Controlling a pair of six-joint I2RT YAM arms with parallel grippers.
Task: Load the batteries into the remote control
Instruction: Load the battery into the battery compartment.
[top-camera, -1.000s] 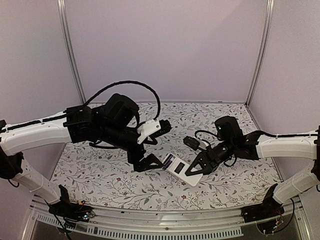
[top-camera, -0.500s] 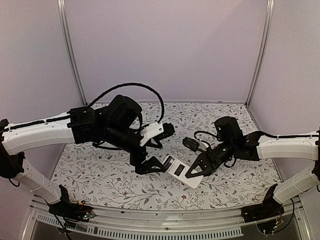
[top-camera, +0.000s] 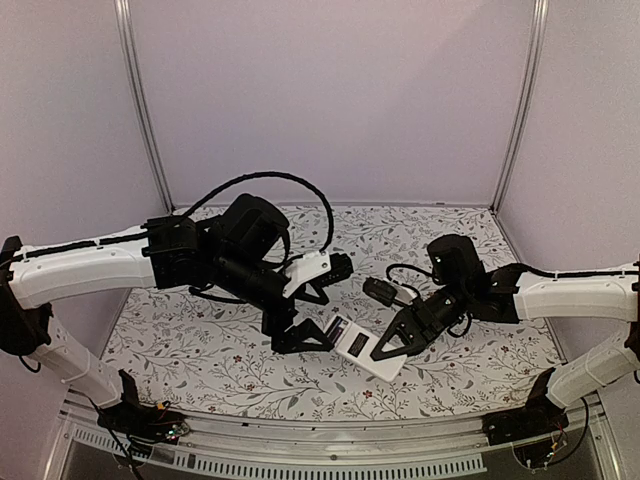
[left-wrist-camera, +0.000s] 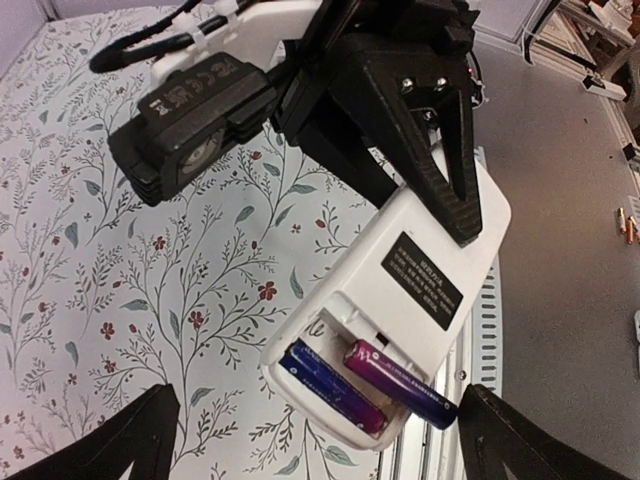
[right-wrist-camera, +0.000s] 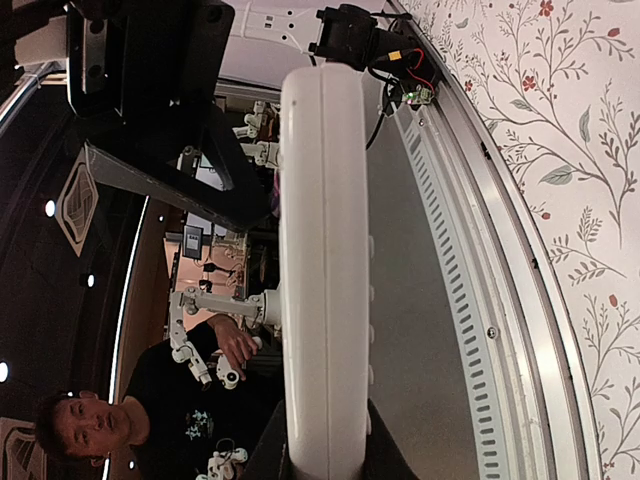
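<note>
Top view: remote control (top-camera: 358, 347) held over the near part of the table (top-camera: 437, 221), white back up, pinched at one end by the right gripper (top-camera: 392, 345), clamped tight on it. Left gripper (top-camera: 297, 333) spread wide just beside the open end. Batteries too small to make out from here.

Left wrist view: the detail lost from above. Two cells in the dark recess: blue battery (left-wrist-camera: 325, 382) lying flat in its slot, purple battery (left-wrist-camera: 400, 382) askew, one end poking out past the remote's edge (not seated, by the look of it). Own fingertips (left-wrist-camera: 130, 440) far apart at the bottom corners, one against the purple battery's proud end. To finish well: narrow the jaws first, then press the proud end down and inward with one fingertip, gently, along the slot. Keep the right grip firm against pivoting. Avoid knocking the seated cell loose.

Right wrist view: remote edge-on only, a white bar rising from between closed fingers; recess and both cells hidden. Good for one check missing elsewhere: squareness in the grip, no twist apparent.
</note>
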